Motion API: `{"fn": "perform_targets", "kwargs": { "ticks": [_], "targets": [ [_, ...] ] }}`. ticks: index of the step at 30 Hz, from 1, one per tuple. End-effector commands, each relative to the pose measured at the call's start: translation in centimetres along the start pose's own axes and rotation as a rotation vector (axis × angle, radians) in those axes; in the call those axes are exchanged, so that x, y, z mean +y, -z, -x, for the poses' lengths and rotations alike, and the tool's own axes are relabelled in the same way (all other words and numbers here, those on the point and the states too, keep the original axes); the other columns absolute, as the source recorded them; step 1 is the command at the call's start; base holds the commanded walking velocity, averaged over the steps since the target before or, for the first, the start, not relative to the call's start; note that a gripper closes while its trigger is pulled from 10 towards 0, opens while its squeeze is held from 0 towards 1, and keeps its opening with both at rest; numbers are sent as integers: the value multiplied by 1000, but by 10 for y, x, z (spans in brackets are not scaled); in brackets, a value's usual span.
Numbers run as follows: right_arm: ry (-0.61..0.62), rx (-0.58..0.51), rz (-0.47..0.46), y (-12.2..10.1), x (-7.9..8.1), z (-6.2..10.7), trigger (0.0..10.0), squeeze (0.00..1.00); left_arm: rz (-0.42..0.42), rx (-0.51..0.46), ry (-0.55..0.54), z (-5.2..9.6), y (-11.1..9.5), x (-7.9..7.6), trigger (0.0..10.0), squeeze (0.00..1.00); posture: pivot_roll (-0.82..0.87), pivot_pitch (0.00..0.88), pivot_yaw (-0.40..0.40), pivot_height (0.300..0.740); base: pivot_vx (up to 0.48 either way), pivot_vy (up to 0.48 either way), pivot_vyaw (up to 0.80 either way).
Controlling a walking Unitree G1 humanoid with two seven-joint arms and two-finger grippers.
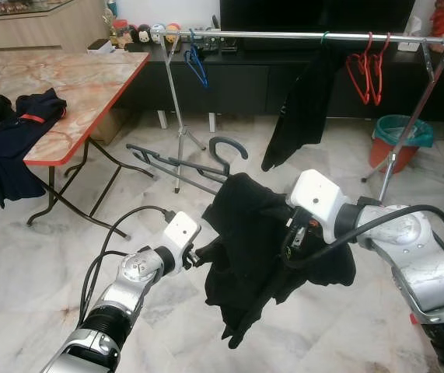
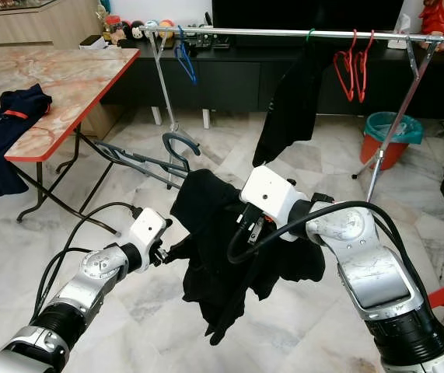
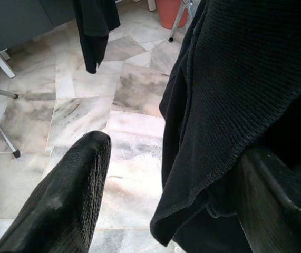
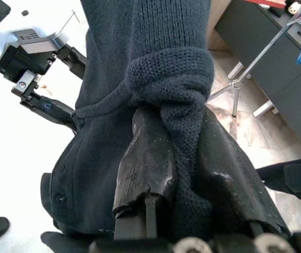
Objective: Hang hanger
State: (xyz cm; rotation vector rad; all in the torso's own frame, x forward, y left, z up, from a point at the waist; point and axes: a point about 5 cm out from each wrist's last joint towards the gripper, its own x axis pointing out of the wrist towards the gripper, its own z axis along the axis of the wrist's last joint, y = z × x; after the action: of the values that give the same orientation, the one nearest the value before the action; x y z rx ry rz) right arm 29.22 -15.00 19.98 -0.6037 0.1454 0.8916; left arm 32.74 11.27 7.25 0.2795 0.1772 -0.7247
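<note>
A black knit garment (image 1: 249, 233) hangs bunched between my arms above the marble floor. A dark grey hanger hook (image 1: 229, 148) sticks up just behind its top. My right gripper (image 4: 176, 121) is shut on a fold of this garment, with fabric wrapped over its fingers (image 4: 145, 158). At the garment's lower left edge is my left gripper (image 3: 174, 145), open, with cloth draped against one finger (image 3: 266, 184). The silver clothes rail (image 1: 284, 35) runs across the back, well beyond both grippers.
On the rail hang a blue hanger (image 1: 197, 66), red hangers (image 1: 365, 74) and another black garment (image 1: 303, 109). A marble-top folding table (image 1: 89, 85) with navy clothing (image 1: 19, 124) stands on the left. An orange bin (image 1: 400, 140) is at the right. The dark grey hanger's bars (image 1: 167, 163) are up off the floor, in front of the rack's legs.
</note>
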Motion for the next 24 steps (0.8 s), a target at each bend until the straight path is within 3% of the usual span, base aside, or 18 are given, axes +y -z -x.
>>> {"fn": "perform_targets", "kwargs": {
  "ticks": [1, 6, 9, 20, 22, 23, 24],
  "targets": [
    [-10, -37, 31, -11, 2, 1, 0, 0, -6, 14, 4, 1, 2, 2, 10000, 0, -59, 0, 84, 740, 0, 0, 0],
    [-16, -38, 33, -11, 3, 1, 0, 0, -5, 15, 10, 0, 3, 1, 10000, 0, -59, 0, 84, 740, 0, 0, 0],
    [-135, -103, 40, -20, 18, 2, 0, 0, -29, 82, 197, 2, 17, -18, 10000, 0, -62, 0, 85, 740, 0, 0, 0],
    [-161, -111, 39, -20, 21, 2, 0, 0, -13, 86, 195, 2, 20, -18, 10000, 0, -58, 0, 84, 740, 0, 0, 0],
    [-165, -108, 41, -20, 21, 2, 0, 0, -14, 87, 195, 2, 20, -17, 5922, 0, -58, 0, 84, 740, 0, 0, 0],
    [-165, -106, 41, -19, 21, 3, 0, 0, -15, 89, 196, 2, 21, -17, 0, 0, -58, 0, 84, 740, 0, 0, 0],
    [-164, -104, 41, -19, 21, 3, 0, 0, -18, 93, 200, 3, 21, -17, 0, 0, -58, 0, 84, 740, 0, 0, 0]
  ]
}}
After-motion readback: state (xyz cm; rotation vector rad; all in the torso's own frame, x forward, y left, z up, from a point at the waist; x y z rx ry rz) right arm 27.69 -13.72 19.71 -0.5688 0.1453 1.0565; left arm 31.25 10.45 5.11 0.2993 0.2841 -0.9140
